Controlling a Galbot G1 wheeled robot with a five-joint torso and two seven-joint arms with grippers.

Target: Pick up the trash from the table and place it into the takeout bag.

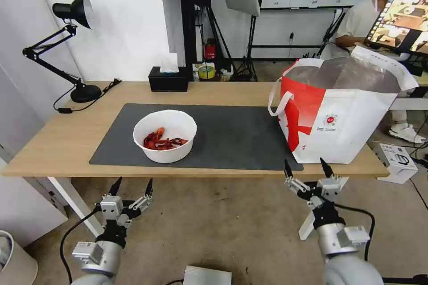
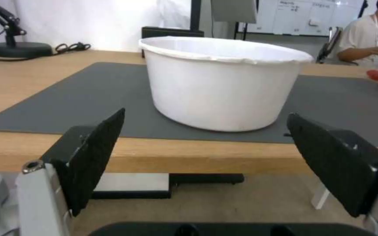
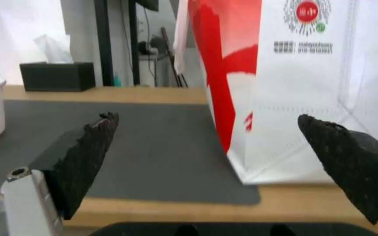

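Note:
A white round bowl [image 1: 165,136] of red crayfish shells, the trash in view, sits on the dark grey mat [image 1: 232,133] of the light-wood table [image 1: 58,142]; its side shows close up in the left wrist view [image 2: 224,88]. The takeout bag [image 1: 343,111] stands open at the table's right end, white and red with foil lining, and its side shows in the right wrist view [image 3: 294,85]. My left gripper [image 1: 132,185] is open in front of the table's front edge, in line with the bowl. My right gripper [image 1: 307,168] is open just before the bag's front corner.
A black tissue box [image 1: 168,79] stands at the back edge, and a black desk lamp [image 1: 67,49] at the back left. A small white box [image 1: 397,160] lies on the floor to the right. Bare concrete floor lies in front of the table.

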